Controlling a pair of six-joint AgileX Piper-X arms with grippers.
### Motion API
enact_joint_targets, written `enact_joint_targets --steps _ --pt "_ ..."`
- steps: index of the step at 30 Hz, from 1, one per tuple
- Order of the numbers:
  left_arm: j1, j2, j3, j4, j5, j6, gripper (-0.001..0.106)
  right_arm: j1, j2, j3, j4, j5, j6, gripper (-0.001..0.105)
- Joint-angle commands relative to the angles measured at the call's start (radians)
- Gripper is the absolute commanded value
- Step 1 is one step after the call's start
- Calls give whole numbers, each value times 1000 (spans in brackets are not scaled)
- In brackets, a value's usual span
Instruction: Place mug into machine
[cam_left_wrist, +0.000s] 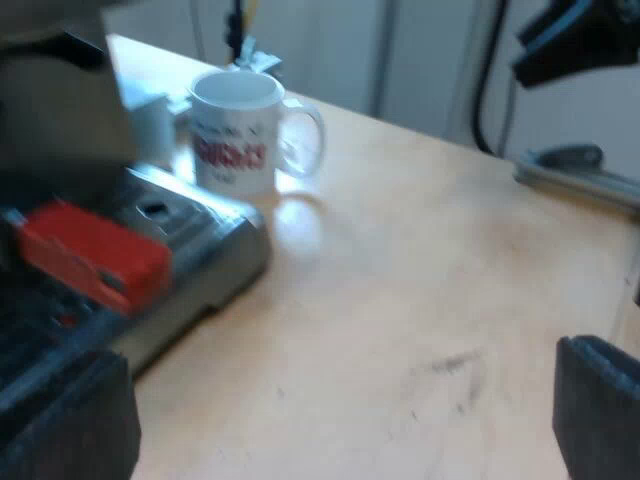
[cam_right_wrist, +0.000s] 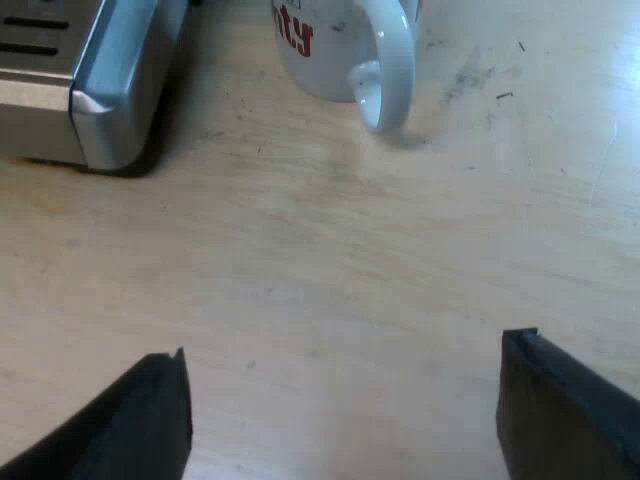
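Though cut off, mug (cam_right_wrist: 322, 48) seemingly beside machine (cam_right_wrist: 118, 85).

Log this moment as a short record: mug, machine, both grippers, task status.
mug: upright on table, beside machine, not in it
mug handle: facing right gripper
red handle end: at machine's front
left gripper: open, empty
right gripper: open, empty, short of mug
task status: mug not yet placed
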Motion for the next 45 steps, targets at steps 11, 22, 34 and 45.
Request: enact_joint_targets --steps 11,22,34,45 --pt "-6 -1 74 -73 34 5 85 0 3 239 -458 9 -11 66" --pt "-6 -1 77 -63 -4 5 85 0 96 443 -852 17 45 66" --pt "-6 -1 78 -49 -62 5 85 -17 584 453 -1332 7 45 66" --pt "-6 -1 78 -49 -62 5 85 -18 949 390 -1642 -21 73 66"
